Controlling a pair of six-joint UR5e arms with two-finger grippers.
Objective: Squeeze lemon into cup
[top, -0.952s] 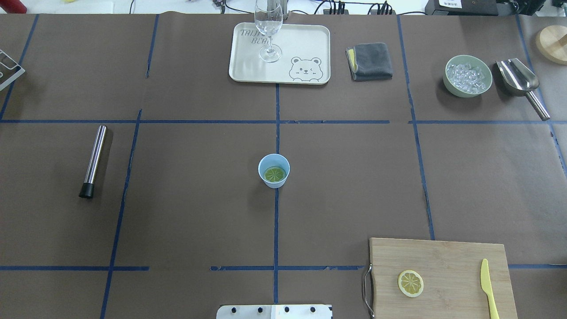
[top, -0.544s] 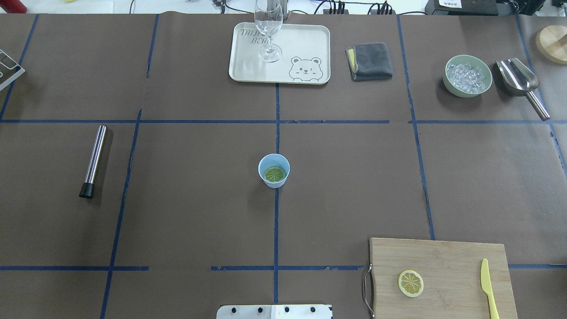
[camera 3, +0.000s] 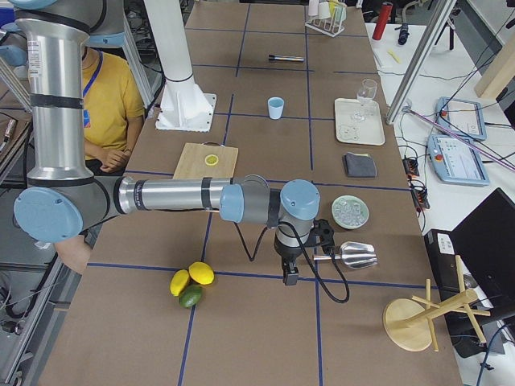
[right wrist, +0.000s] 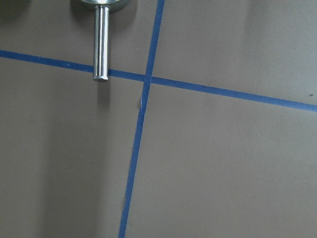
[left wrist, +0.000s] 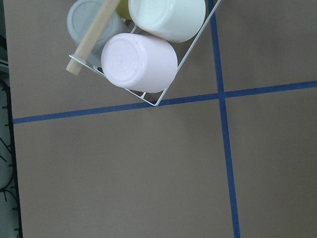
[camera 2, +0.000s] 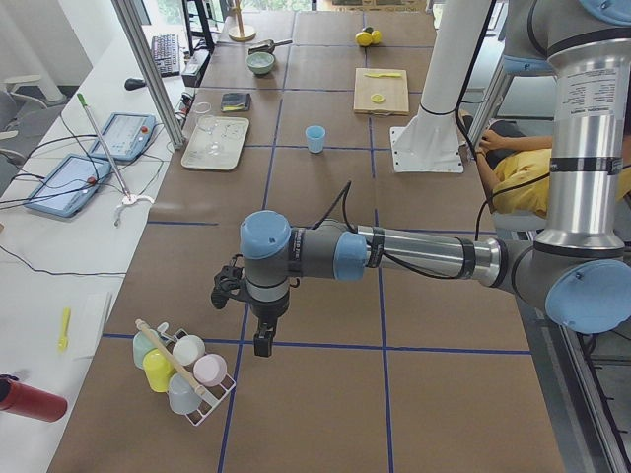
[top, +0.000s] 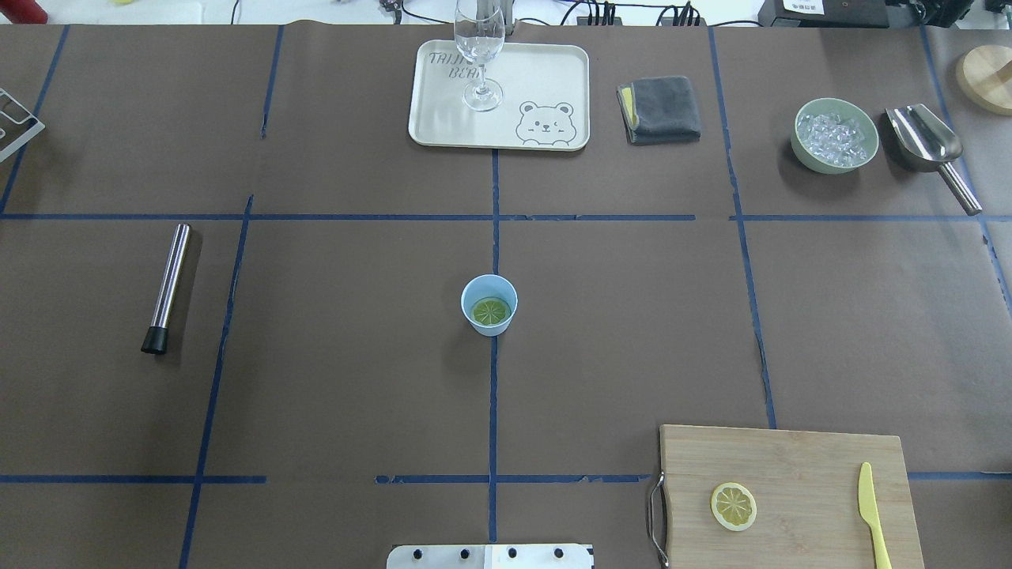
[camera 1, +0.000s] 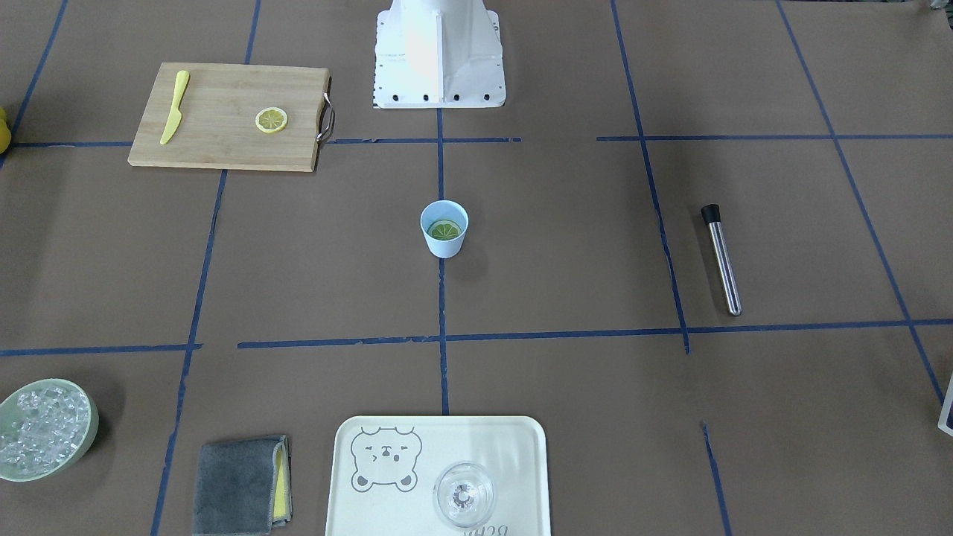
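The light-blue cup stands at the table's centre, also in the front view. A greenish lemon slice lies flat inside it. A second, alike yellow slice rests on the wooden cutting board. Neither gripper appears in the overhead or front view. My left gripper hangs far off at the table's left end beside a cup rack. My right gripper hangs at the right end near the metal scoop. From these side views I cannot tell whether either is open or shut.
A yellow plastic knife lies on the board. At the back stand a tray with a wine glass, a grey cloth and a green bowl of ice. A steel muddler lies left.
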